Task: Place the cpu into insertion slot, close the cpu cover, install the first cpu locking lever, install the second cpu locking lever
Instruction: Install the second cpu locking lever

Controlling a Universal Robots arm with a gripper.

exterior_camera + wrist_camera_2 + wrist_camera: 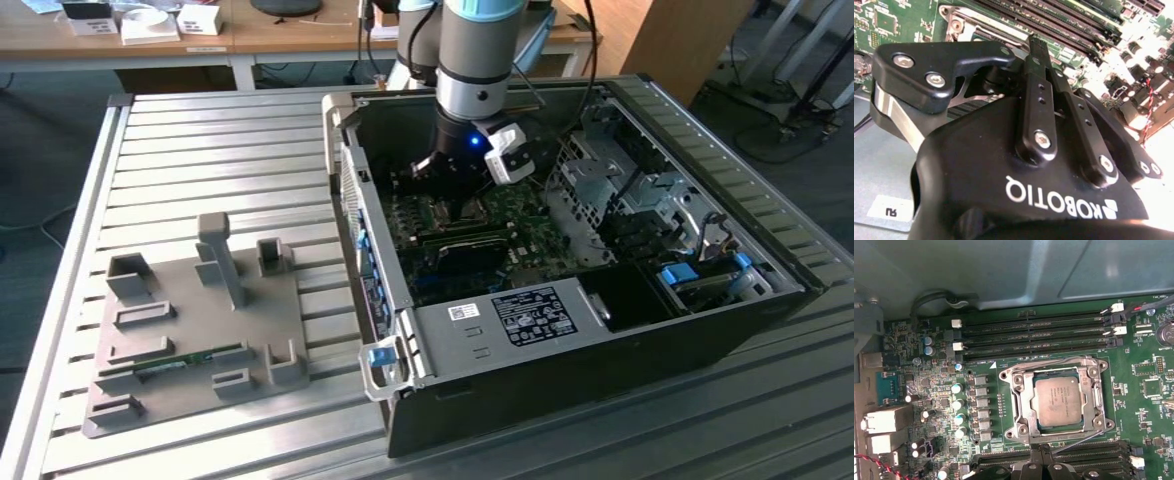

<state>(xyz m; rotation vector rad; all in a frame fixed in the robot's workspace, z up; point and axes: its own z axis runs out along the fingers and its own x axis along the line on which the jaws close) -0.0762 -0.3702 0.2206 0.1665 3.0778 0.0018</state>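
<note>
Slatted metal tabletop (200,150) fills my exterior view, and nearest to me on it, toward the exterior view's left, sits a gray holder tray (174,330) with upright posts and a thin green circuit strip (174,362) lying in one of its grooves. Just beside the tray, toward the exterior view's right, the black computer case (561,380) lies on its side with the panel off.

The arm (474,50) comes straight down into the case, and the tool (461,205) hangs low over the green motherboard (1149,405). In the second wrist view I see the tool (1040,47) with its black fingers (1036,110) drawn together at the tips. I cannot tell whether anything is pinched between them.

In the first wrist view the cpu (1058,401) lies flat in the insertion slot (1056,429), silvery top up. The cpu cover (1024,405) is folded down over it, so the chip shows through the square window. A thin wire lever (1079,441) slants along the cover's edge toward the tool (1040,465), which sits just beside that edge. Past the cover run long black memory slots (1034,332).

Farther back, wooden desks (267,35) stand behind the tabletop.
</note>
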